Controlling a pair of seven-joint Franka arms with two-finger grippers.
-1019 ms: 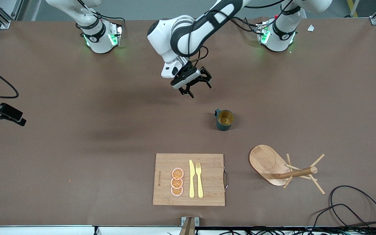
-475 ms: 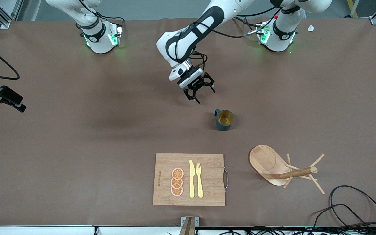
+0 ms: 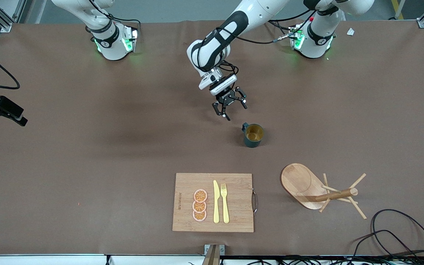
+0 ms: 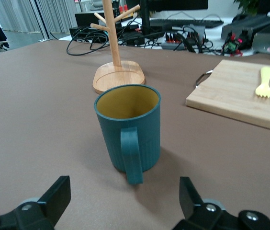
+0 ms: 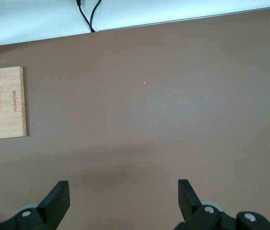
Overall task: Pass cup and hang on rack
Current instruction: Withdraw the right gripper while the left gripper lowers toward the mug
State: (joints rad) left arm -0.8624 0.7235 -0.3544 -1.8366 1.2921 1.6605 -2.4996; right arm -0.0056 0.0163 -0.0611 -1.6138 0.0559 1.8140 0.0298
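The cup, a dark teal mug with a mustard-yellow inside, stands upright near the table's middle. In the left wrist view, the cup has its handle turned toward the camera. My left gripper is open and empty, low over the table beside the cup, on the side toward the robots' bases. Its fingers are spread wider than the cup, a short way from the handle. The wooden rack stands upright, nearer to the front camera than the cup, toward the left arm's end; it shows in the left wrist view too. My right gripper is open and empty, high over bare table at the right arm's end.
A bamboo cutting board with a yellow knife, a yellow fork and orange slices lies near the front edge. Black cables lie by the front corner at the left arm's end.
My left gripper has dropped lower and moved toward the cup, staying open. The right gripper has barely shifted. The cup and rack have not moved.
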